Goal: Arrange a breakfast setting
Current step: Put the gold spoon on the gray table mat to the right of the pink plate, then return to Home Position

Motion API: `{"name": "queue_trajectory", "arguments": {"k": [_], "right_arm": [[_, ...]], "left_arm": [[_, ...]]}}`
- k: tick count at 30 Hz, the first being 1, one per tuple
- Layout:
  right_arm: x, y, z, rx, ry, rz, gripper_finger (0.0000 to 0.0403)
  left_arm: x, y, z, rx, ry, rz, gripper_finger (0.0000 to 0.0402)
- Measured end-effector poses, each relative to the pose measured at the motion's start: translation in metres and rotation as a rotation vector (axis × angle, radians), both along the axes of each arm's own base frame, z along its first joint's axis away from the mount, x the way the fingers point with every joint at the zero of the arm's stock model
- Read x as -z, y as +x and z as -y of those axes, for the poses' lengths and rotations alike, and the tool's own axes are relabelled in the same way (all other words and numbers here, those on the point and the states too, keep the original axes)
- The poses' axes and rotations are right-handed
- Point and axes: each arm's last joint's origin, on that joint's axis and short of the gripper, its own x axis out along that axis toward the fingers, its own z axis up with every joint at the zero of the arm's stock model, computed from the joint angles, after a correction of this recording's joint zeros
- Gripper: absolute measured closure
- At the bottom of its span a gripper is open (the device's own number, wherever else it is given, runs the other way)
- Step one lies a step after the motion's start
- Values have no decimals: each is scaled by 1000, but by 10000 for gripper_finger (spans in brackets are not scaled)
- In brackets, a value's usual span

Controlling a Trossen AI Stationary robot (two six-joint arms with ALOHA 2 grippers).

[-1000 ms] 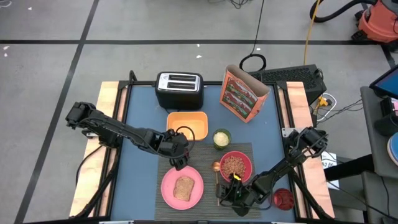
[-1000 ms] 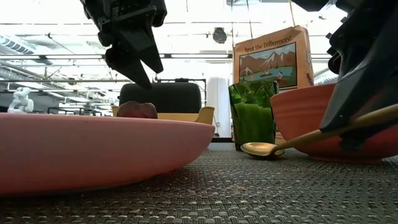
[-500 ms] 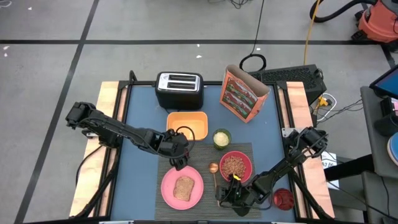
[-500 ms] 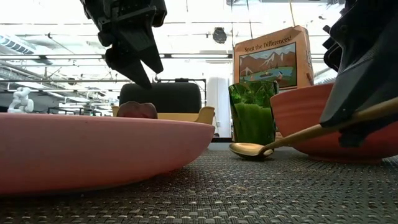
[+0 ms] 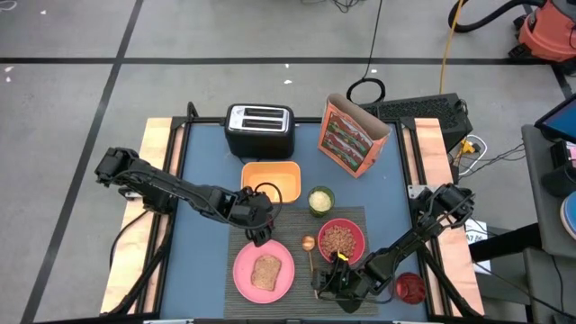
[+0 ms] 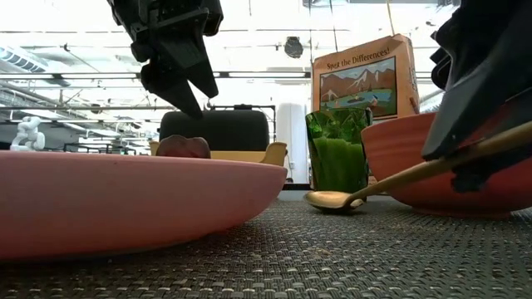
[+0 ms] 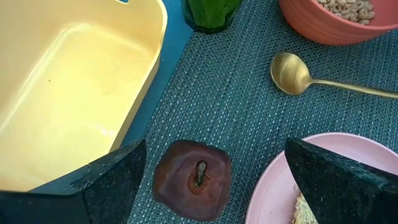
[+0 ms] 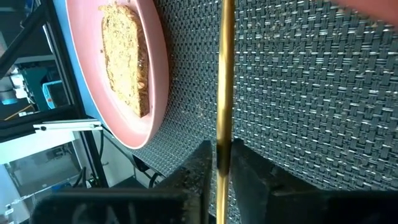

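Observation:
A dark grey ribbed placemat (image 5: 297, 225) carries a round pink plate (image 5: 243, 270) with a brown toast slice (image 5: 265, 271), a pink bowl (image 5: 342, 239) of cereal, a gold spoon (image 5: 311, 252) between them and a small dark-red fruit (image 7: 193, 179). The fruit rests stem up on the mat beside the plate. My left gripper (image 5: 258, 232) is open just above it, a finger on either side, apart from it. My right gripper (image 5: 328, 273), near the mat's front edge, is shut on the spoon. The orange-red cereal box (image 5: 351, 135) stands at the far right. My right gripper pinches the spoon's handle (image 8: 224, 134) between its two fingers (image 8: 202, 167), near the handle's free end. The handle runs forward out of the fingers, along them. The spoon is tilted: its handle end is raised and its bowl end (image 6: 328, 199) is down at the placemat.
A yellow tub (image 5: 271, 180) and a green glass (image 5: 320, 200) stand just beyond the mat, and a black toaster (image 5: 259, 129) at the far edge. A small red object (image 5: 410, 288) lies at the near right. Wooden boards (image 5: 157, 180) flank the blue table top.
My right gripper has swung the spoon a little: its bowl end has slid over the placemat toward the plate, and the handle stands slightly steeper. My left gripper has kept still above the fruit.

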Motion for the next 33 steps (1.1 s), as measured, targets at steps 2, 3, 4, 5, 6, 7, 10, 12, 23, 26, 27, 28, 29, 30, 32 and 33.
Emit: {"name": "queue_trajectory", "arguments": {"k": [2, 3, 4, 5, 6, 7, 10, 12, 23, 26, 27, 28, 29, 30, 32, 33], "right_arm": [[0, 0, 0, 1, 1, 1, 343], [0, 0, 0, 1, 1, 2, 336], [0, 1, 0, 2, 3, 4, 330], [0, 1, 0, 3, 4, 6, 324], [-1, 1, 1, 4, 4, 7, 319], [-1, 1, 1, 5, 4, 7, 315], [-1, 2, 1, 6, 4, 7, 307], [-1, 2, 1, 6, 4, 8, 306], [-1, 2, 1, 7, 3, 8, 305], [-1, 2, 1, 0, -2, 11, 305], [-1, 2, 1, 0, -2, 13, 305], [-1, 2, 1, -1, -1, 14, 306], [-1, 2, 1, -6, -6, 16, 307], [-1, 2, 0, -16, -15, 20, 309], [-2, 3, 0, -36, -27, 31, 315], [-2, 3, 0, -43, -32, 35, 318]], "left_arm": [[0, 0, 0, 0, 0, 0, 14], [0, 0, 0, 0, 0, 0, 14], [0, 0, 0, 0, 0, 0, 14], [0, 0, 0, 0, 0, 0, 14], [0, 0, 0, 0, 0, 0, 14], [0, 0, 0, 0, 0, 0, 14], [0, 0, 0, 0, 0, 0, 14], [0, 0, 0, 0, 0, 0, 14], [0, 0, 0, 0, 0, 0, 14], [0, 0, 0, 1, 13, 2, 14], [0, 0, 0, 3, 24, 3, 14], [0, 0, 0, 8, 31, 3, 14], [0, 0, 0, 7, 34, 4, 14], [0, 0, 0, 7, 34, 6, 14], [-1, 1, 0, 9, 33, 17, 14], [-1, 2, 1, 10, 31, 26, 14]]}}
